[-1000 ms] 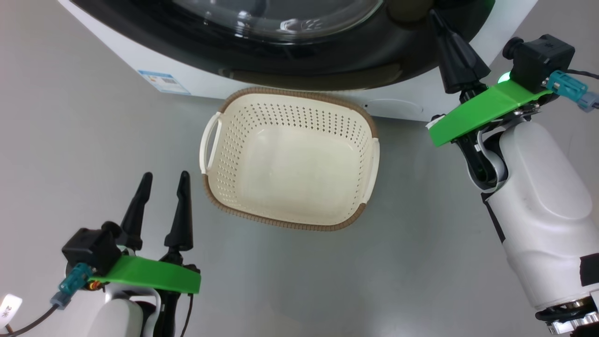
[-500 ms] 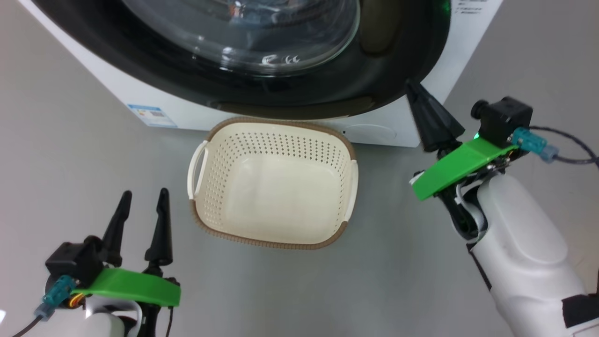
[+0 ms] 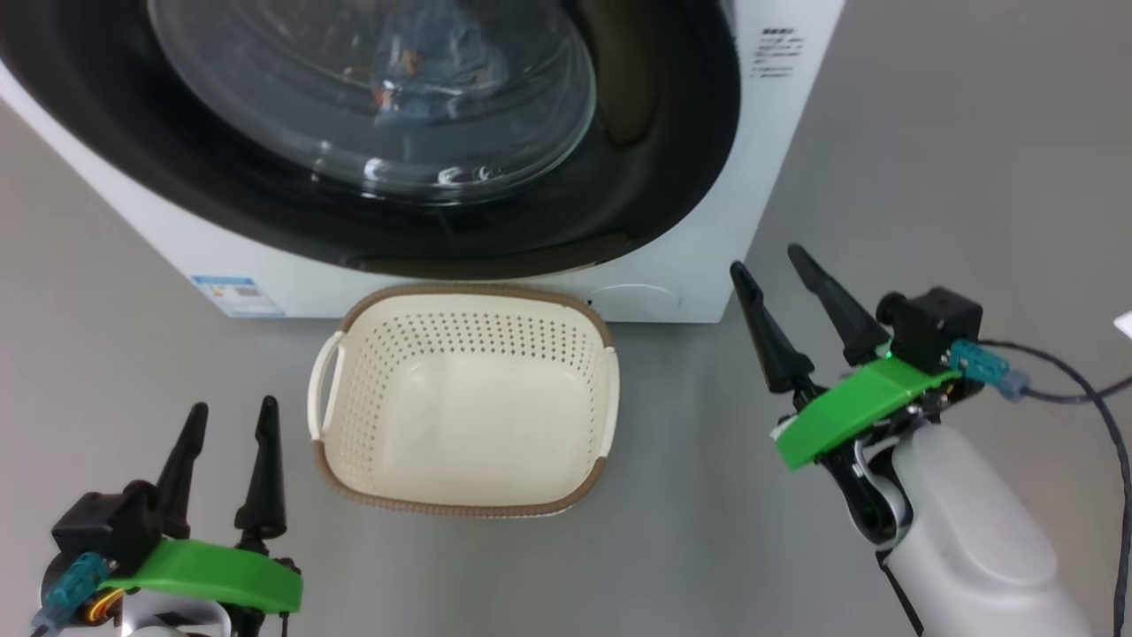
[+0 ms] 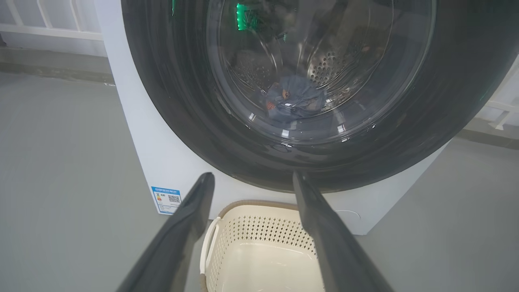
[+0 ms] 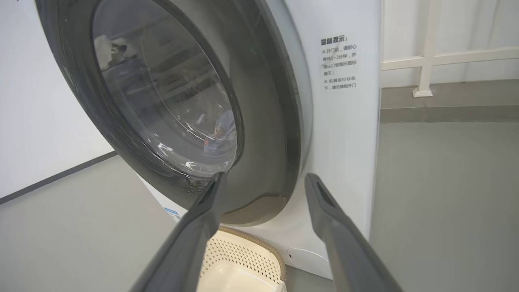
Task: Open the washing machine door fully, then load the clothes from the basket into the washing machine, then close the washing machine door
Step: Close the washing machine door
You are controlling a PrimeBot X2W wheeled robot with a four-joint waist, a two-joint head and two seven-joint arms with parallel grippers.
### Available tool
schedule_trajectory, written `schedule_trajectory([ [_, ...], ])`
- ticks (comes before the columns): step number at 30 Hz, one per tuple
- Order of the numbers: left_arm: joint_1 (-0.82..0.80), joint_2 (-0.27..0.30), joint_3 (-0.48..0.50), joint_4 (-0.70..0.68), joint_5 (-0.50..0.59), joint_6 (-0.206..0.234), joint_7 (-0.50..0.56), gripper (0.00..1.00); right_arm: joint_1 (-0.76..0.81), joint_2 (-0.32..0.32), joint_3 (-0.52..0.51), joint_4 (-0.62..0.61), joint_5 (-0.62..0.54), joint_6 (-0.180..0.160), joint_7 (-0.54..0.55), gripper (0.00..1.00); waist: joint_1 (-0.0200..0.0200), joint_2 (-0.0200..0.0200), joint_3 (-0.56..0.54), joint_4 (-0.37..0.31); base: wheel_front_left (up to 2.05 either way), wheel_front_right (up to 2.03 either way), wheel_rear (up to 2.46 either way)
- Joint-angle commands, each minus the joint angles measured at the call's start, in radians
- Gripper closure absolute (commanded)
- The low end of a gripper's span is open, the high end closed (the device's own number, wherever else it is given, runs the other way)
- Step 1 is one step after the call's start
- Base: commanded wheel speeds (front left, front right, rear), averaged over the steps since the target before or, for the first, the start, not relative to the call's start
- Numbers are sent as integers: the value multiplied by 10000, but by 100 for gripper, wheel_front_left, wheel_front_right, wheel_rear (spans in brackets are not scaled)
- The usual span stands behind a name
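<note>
We see the door [image 3: 681,133] closed on the washing machine [image 3: 761,177], the clothes [image 4: 294,99] behind its glass. The basket [image 3: 469,289] sits on the floor [image 3: 929,133] just before it. Our left gripper [image 3: 233,407] and right gripper [image 3: 765,258] hold their jaws apart, gripping nothing.

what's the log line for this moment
washing machine door: shut | clothes: inside drum | basket: empty | left gripper: open, free | right gripper: open, free
</note>
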Motion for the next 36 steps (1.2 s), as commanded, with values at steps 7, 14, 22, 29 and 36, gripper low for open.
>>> schedule_trajectory([
  [7,157,498,441,-81,-19,-16,-63,0,1065,74,-166,-425,109,-15,-48,0,0,0,-638,-678,0,0,0],
  [14,538,623,618,-31,-132,-16,-63,0,2000,-28,-436,-606,130,-15,-48,0,0,0,-1022,-1201,0,0,0],
  [22,875,669,840,-31,-84,-16,-63,0,2714,-305,-757,-734,91,-15,-48,0,0,0,-1250,-1605,0,0,0],
  [29,1139,673,819,-27,33,-16,-63,0,3266,-494,-1080,-742,5,-15,-48,0,0,0,-1487,-1745,0,0,0],
  [36,1522,677,933,-34,140,-16,-63,0,3784,-590,-1318,-794,-74,-15,-48,0,0,0,-1722,-1880,0,0,0],
])
